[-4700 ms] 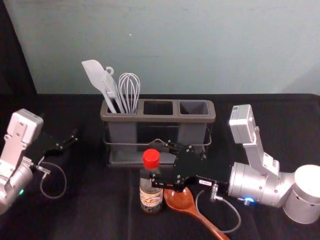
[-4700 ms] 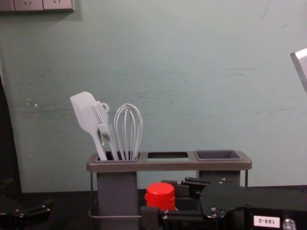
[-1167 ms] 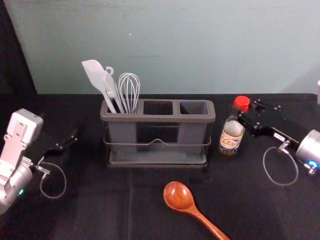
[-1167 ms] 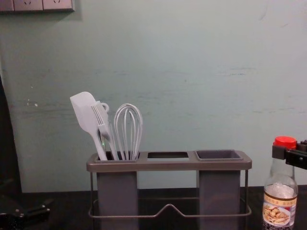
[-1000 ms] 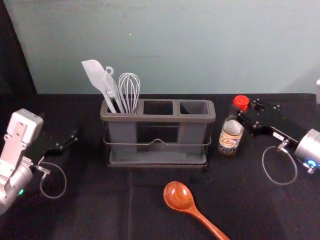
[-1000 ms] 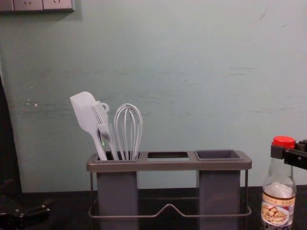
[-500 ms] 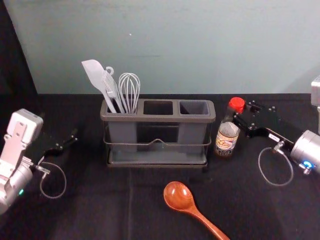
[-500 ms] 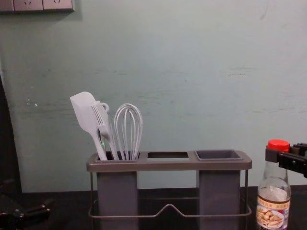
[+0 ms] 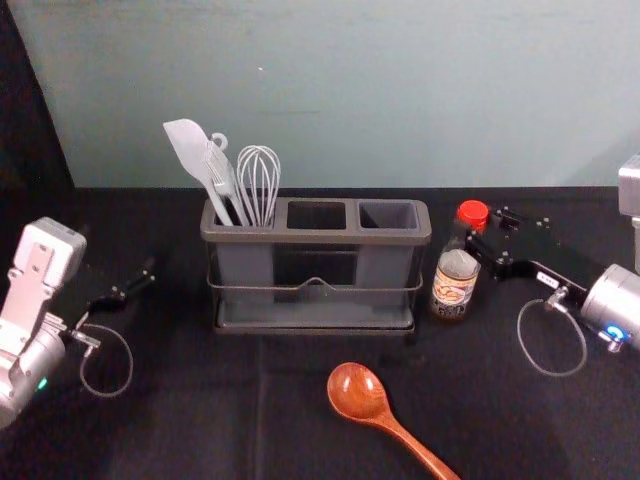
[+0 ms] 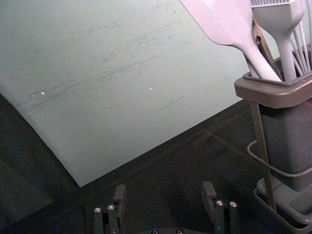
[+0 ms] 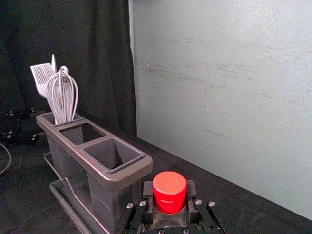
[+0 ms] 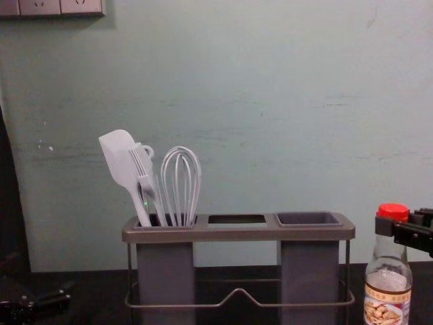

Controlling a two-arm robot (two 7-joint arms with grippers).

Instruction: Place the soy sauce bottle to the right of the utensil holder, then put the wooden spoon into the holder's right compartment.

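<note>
Soft, fairly even light covers the pale wall [image 9: 400, 90], with a faint shadow near its right edge in the head view. The black counter [image 9: 230, 410] swallows most shadow detail. Small glints sit on the wooden spoon [image 9: 357, 392], and a blue lamp [image 9: 615, 332] glows at the right. The chest view is dimmer; fine grain speckles the dark curtain [image 11: 102, 58] in the right wrist view

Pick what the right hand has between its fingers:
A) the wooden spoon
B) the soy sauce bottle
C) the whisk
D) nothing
B: the right wrist view shows the right hand with its fingers on both sides of the soy sauce bottle, at the red cap.
</note>
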